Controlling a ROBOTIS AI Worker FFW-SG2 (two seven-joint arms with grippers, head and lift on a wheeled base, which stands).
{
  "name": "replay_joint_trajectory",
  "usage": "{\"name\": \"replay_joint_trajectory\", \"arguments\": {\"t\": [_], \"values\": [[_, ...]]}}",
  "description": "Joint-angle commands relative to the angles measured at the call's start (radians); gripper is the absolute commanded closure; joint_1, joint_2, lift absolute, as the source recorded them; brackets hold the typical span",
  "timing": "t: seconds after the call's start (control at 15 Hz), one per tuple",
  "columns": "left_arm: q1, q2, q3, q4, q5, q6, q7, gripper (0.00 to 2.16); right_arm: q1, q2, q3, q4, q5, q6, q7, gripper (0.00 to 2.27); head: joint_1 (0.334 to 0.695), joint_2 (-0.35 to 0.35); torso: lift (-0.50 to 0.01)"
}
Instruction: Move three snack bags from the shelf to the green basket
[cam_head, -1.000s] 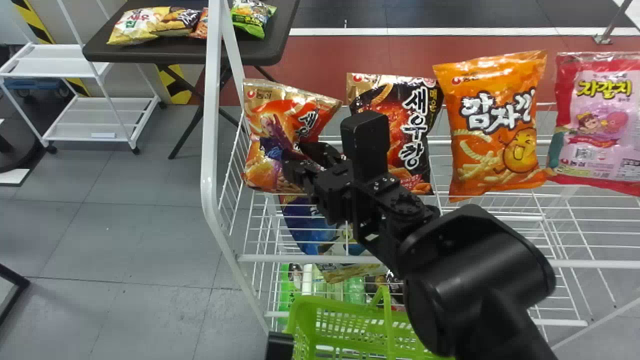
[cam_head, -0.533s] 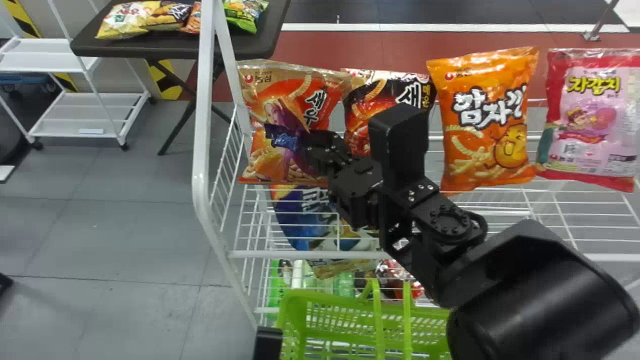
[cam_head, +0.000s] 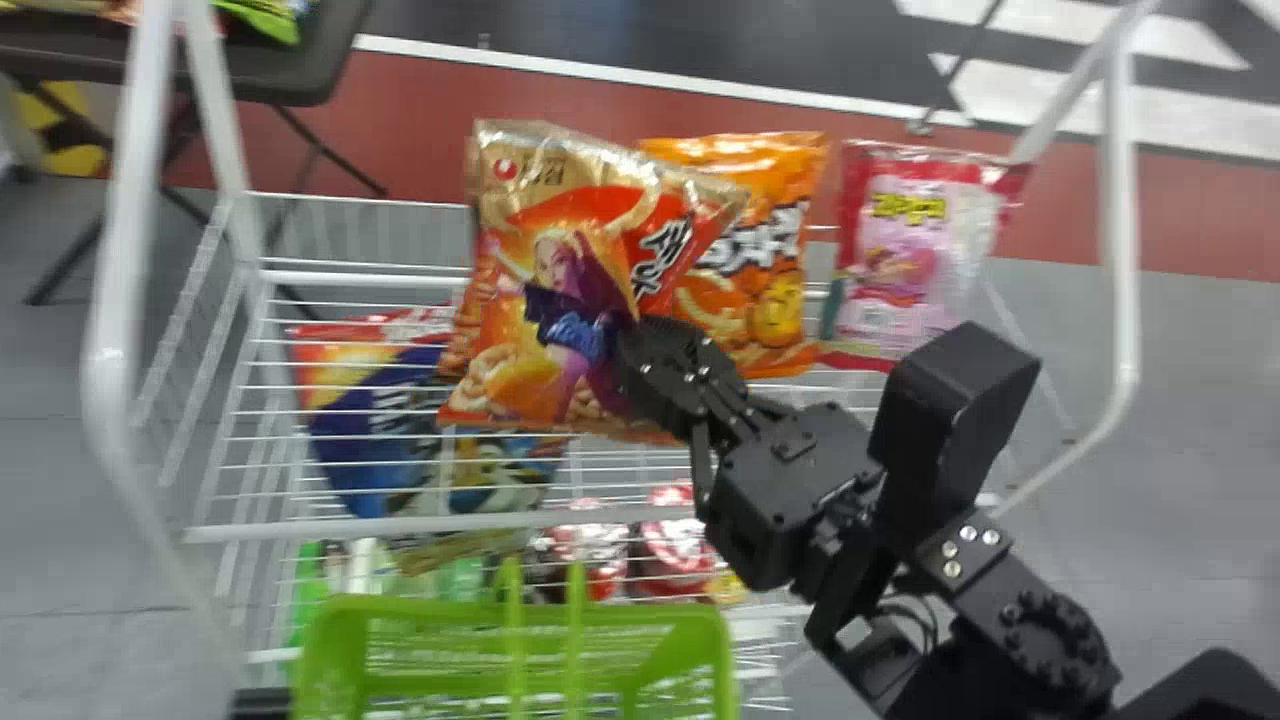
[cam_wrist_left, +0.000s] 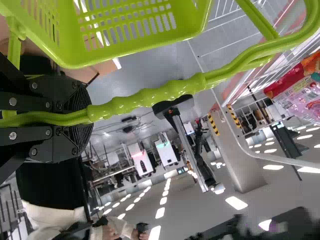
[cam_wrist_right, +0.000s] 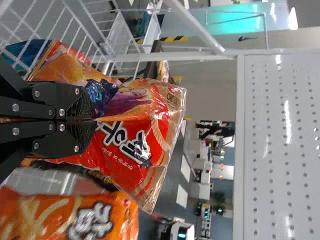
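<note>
My right gripper (cam_head: 640, 365) is shut on the orange-red snack bag with the gold top (cam_head: 560, 290), held above the upper wire shelf. In the right wrist view the gripper (cam_wrist_right: 94, 120) pinches that bag (cam_wrist_right: 132, 155) by its printed front. An orange bag (cam_head: 765, 290) stands partly behind it, with a pink bag (cam_head: 900, 250) to its right. The green basket (cam_head: 530, 612) is at the bottom of the head view. In the left wrist view my left gripper (cam_wrist_left: 89, 117) is shut on the handle (cam_wrist_left: 145, 99) of the basket (cam_wrist_left: 135, 55).
The white wire rack (cam_head: 360, 527) has upright posts on both sides. A blue bag (cam_head: 400, 440) lies lower in the rack at the left, with bottles and red-topped packs below. A dark table (cam_head: 320, 60) stands behind at the far left.
The head view has swung to the right. The right arm has drawn the held bag rightward from the left post, now in front of the orange bag.
</note>
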Motion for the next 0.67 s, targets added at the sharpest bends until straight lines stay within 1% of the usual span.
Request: {"name": "replay_joint_trajectory", "arguments": {"t": [0.0, 0.13, 0.2, 0.4, 0.47, 0.53, 0.6], "values": [[-0.004, -0.011, 0.019, 0.008, 0.002, -0.001, -0.001, 1.72, 0.140, -0.002, -0.099, -0.021, 0.000, -0.042, 0.033, 2.22, 0.695, -0.350, -0.048], [-0.004, -0.013, 0.031, 0.008, 0.008, -0.001, 0.000, 1.72, 0.194, 0.001, -0.143, -0.021, 0.009, -0.011, 0.068, 2.22, 0.695, -0.350, -0.048], [-0.004, -0.013, 0.036, 0.005, 0.008, -0.001, 0.003, 1.72, 0.207, 0.010, -0.169, -0.024, 0.009, 0.041, 0.105, 2.22, 0.695, -0.350, -0.048], [0.008, -0.011, 0.059, -0.014, 0.018, -0.001, 0.005, 1.72, 0.223, 0.036, -0.217, -0.062, 0.015, 0.311, 0.206, 2.22, 0.695, -0.350, -0.048], [0.013, -0.011, 0.068, -0.020, 0.023, -0.001, 0.005, 1.72, 0.223, 0.052, -0.218, -0.065, 0.038, 0.391, 0.241, 2.22, 0.695, -0.350, -0.048], [0.017, -0.009, 0.079, -0.026, 0.031, -0.001, 0.003, 1.72, 0.223, 0.059, -0.220, -0.064, 0.044, 0.452, 0.263, 2.22, 0.695, -0.350, -0.048], [0.022, -0.006, 0.086, -0.032, 0.037, -0.001, 0.003, 1.72, 0.223, 0.073, -0.221, -0.051, 0.044, 0.498, 0.303, 2.22, 0.695, -0.350, -0.048]]}}
